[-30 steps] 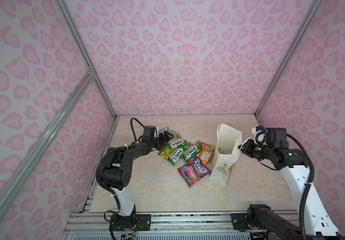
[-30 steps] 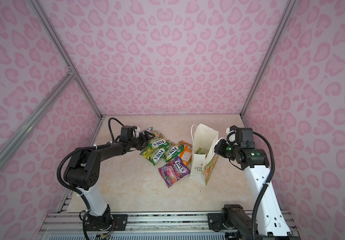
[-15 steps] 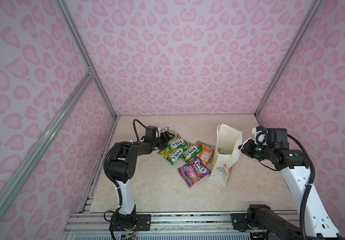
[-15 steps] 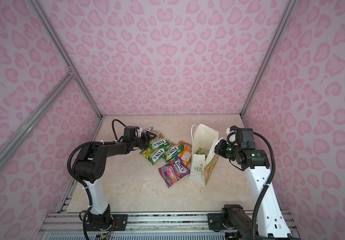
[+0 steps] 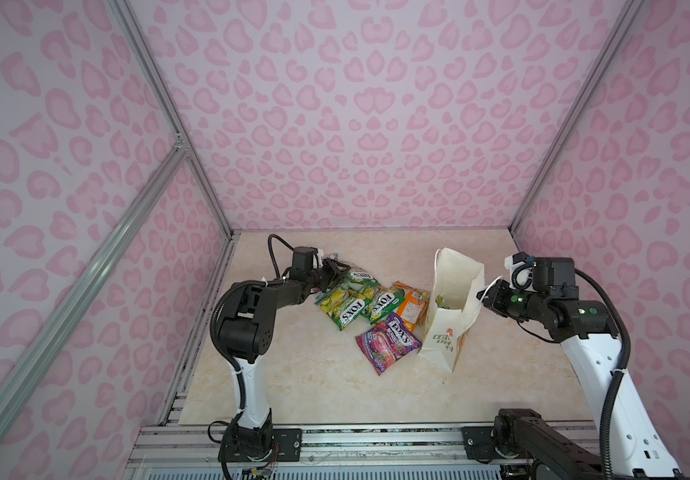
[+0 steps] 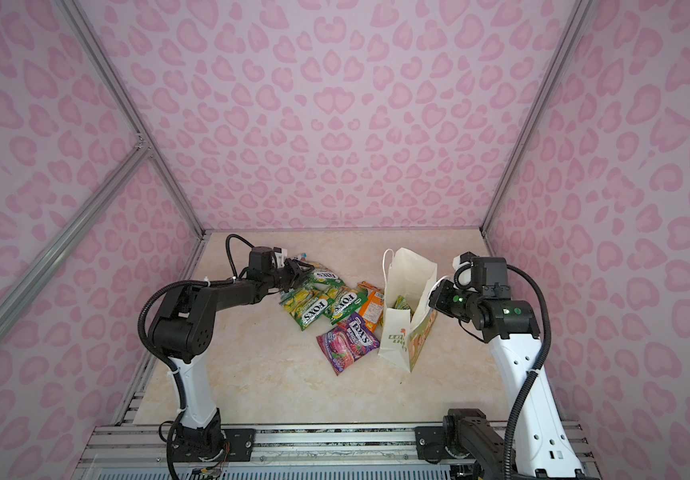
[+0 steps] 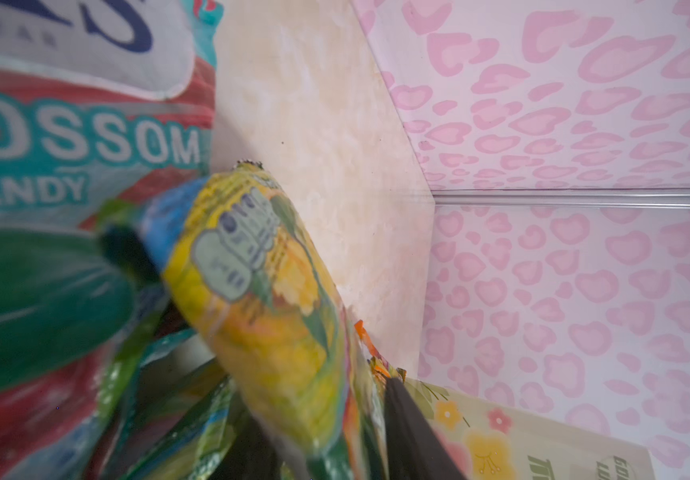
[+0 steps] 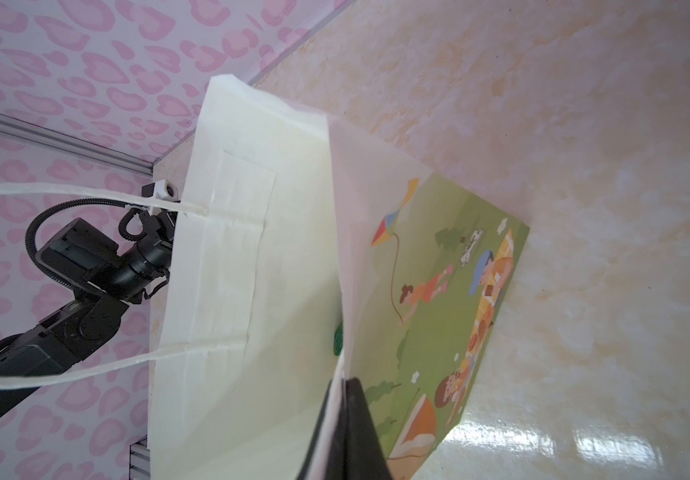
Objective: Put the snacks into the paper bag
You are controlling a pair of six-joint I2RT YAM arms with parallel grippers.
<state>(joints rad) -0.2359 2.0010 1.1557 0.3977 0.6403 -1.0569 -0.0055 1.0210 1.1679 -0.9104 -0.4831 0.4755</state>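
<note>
White paper bag (image 5: 445,345) rim clamped by R gripper (image 8: 345,384); L gripper (image 5: 335,272) prob. pinching green-yellow pouch (image 7: 260,291).

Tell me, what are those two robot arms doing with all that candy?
They are packing candy pouches into the white paper bag. The right gripper pinches its rim, holding it upright and open. One green pouch already lies inside. The left gripper reaches into the far end of the pile, jaws around a green-yellow pouch; whether it grips yet I cannot tell. The purple pouch, the orange pouch and more green-yellow ones wait on the table.
</note>
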